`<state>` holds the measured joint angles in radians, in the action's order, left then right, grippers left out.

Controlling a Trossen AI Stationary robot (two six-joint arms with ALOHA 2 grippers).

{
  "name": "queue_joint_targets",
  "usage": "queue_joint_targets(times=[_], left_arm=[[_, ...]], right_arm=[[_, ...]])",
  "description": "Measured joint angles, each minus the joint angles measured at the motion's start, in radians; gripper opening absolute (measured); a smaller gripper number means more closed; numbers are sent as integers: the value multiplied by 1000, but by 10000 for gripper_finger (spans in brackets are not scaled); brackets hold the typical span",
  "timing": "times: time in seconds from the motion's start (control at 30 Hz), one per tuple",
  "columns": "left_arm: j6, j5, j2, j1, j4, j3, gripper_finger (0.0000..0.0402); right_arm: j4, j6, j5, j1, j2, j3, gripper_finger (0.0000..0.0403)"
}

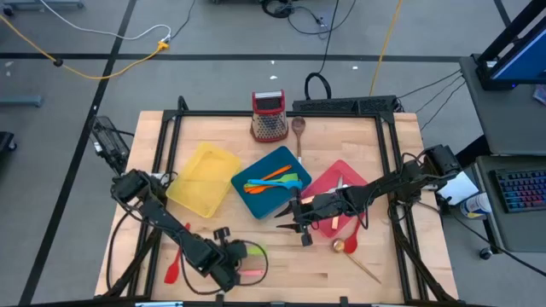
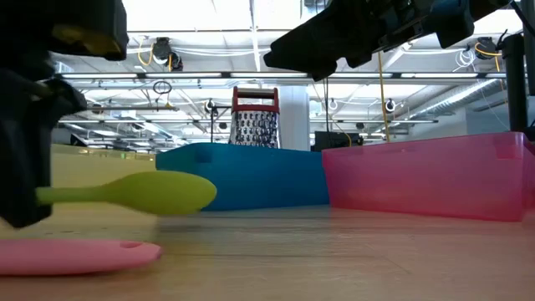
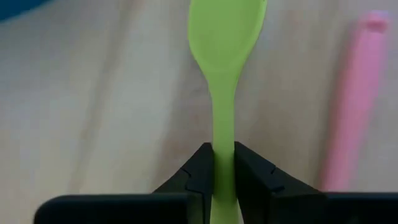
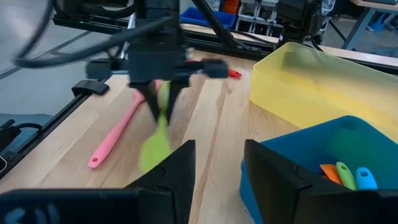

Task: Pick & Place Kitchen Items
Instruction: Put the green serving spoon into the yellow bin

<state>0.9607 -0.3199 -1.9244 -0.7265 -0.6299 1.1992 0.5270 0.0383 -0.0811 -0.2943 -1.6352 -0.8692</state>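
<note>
My left gripper [image 1: 240,254] is near the table's front edge and is shut on a light-green plastic spoon [image 3: 226,37]. The spoon also shows in the low view [image 2: 138,191] and in the right wrist view [image 4: 155,146]. A pink spatula [image 1: 252,271] lies flat on the table just nearer than the spoon. A red spatula [image 1: 174,261] lies flat to the left. My right gripper [image 4: 214,168] is open and empty, hovering at the near edge of the teal tray [image 1: 271,181], which holds orange, green and blue utensils [image 1: 275,180]. My left gripper pinches the green spoon's handle [image 3: 224,134] between its two fingers, a little below the bowl. The fingers point steeply down across the handle, and the bowl sticks out past the fingertips toward the table's right. In the low view the spoon is about level and a little above the table.
A yellow tray [image 1: 205,177], the teal tray and a pink-red tray [image 1: 345,183] stand across the middle. A box grater [image 1: 269,116] and a wooden spoon [image 1: 299,132] are at the far edge. A gold spoon [image 1: 345,247] lies at the front right.
</note>
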Motion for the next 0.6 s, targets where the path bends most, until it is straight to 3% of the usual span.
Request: queue_joint_targets(times=[0.27,0.6], left_arm=[[146,-143,123,18,-221,0,38],[409,-252,326,61,-664,0,48]], right_arm=[[0,0,0,0,0,0,130],[-1,1,0,0,0,0,130]])
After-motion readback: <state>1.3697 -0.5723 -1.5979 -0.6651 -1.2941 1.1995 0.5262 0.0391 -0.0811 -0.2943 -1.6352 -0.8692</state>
